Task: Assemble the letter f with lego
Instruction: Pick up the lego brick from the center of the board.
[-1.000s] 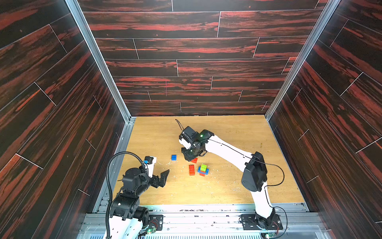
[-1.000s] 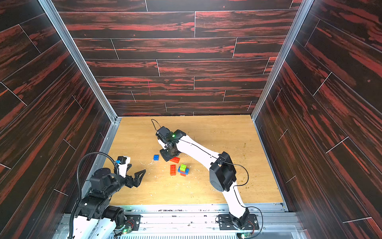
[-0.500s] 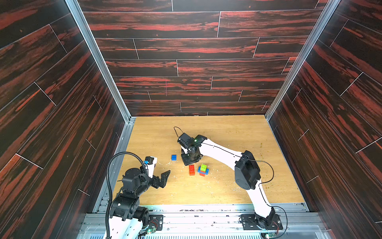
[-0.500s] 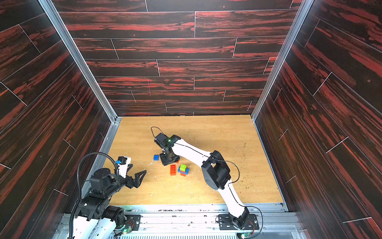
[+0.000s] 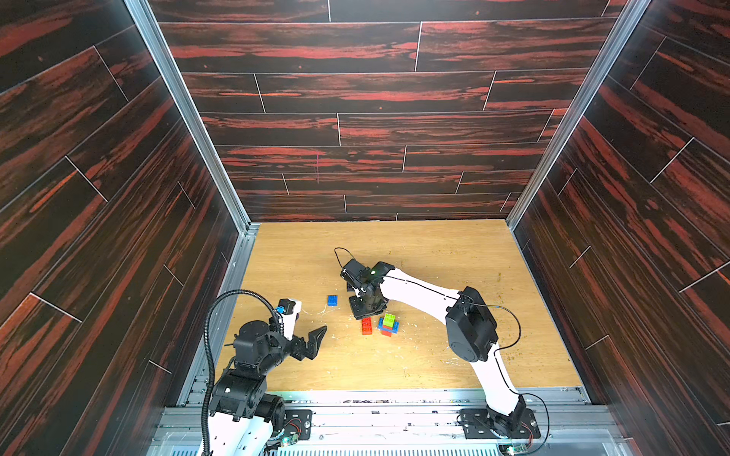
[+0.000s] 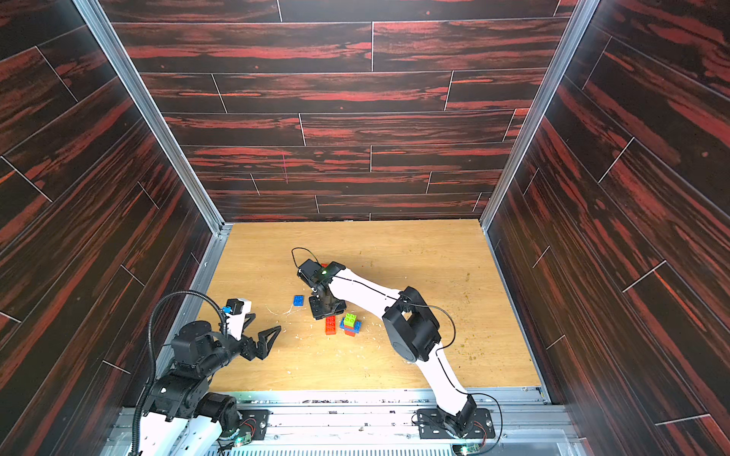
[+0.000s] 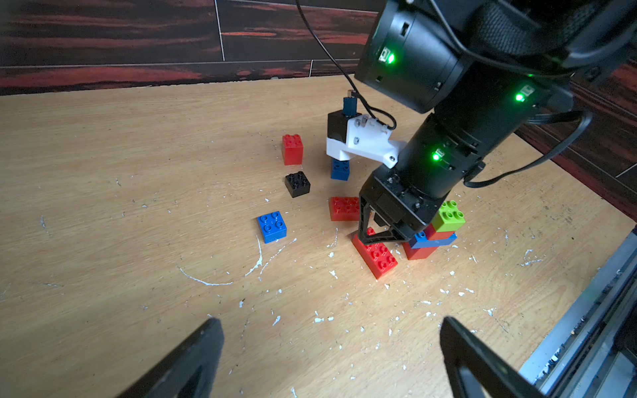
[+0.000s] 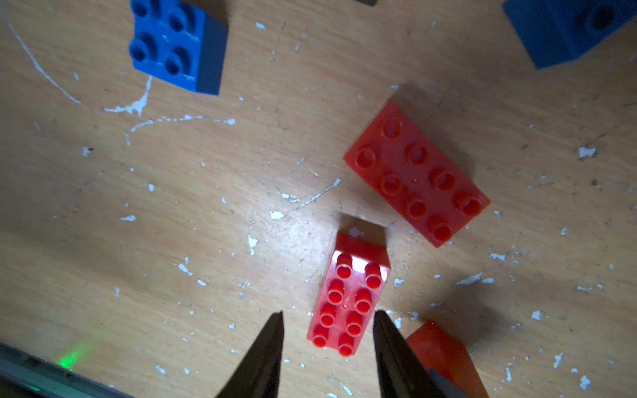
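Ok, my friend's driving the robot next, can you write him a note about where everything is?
Left gripper: open, empty, hovering above the table away from the bricks.
Right gripper: open, jaws astride one end of a red oblong brick lying flat, not clamped yet.
Beside it stands a small stack topped by a lime green brick; another red oblong, blue square, black square and red square lie loose.
Done: only that stack, no F yet.
Left: grip the red brick, build the F.
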{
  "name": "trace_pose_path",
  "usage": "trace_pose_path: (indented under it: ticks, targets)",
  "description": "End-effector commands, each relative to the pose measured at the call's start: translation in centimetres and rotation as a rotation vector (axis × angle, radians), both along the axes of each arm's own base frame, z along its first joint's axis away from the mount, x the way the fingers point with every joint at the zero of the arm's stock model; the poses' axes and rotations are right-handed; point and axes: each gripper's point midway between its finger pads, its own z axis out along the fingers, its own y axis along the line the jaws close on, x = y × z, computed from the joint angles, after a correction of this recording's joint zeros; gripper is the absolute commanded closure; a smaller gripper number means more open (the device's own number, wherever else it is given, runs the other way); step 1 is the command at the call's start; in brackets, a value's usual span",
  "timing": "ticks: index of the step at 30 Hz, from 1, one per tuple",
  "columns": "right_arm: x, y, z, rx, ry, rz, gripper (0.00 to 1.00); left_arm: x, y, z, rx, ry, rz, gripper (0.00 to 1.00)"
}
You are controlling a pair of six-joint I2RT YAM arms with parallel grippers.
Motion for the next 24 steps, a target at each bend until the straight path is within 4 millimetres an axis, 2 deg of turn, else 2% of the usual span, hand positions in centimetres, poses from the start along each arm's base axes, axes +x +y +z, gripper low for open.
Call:
trace_pose_path:
  ticks: [1, 17, 24]
  targets:
    - [-0.5, -0.4, -1.6, -0.039, 0.02, -0.021, 0.54, -0.3, -0.3, 0.0, -0.006, -0.01, -0.021, 0.0]
    - [-1.3, -1.3, -3.4, -0.06, 0.052, -0.064, 0.53, -0.4, -0.5, 0.1, -0.011, -0.013, -0.029, 0.0]
    - [-1.4, -0.9, -3.8, -0.046, 0.063, -0.061, 0.53, -0.4, -0.5, 0.1, -0.011, -0.013, -0.029, 0.0]
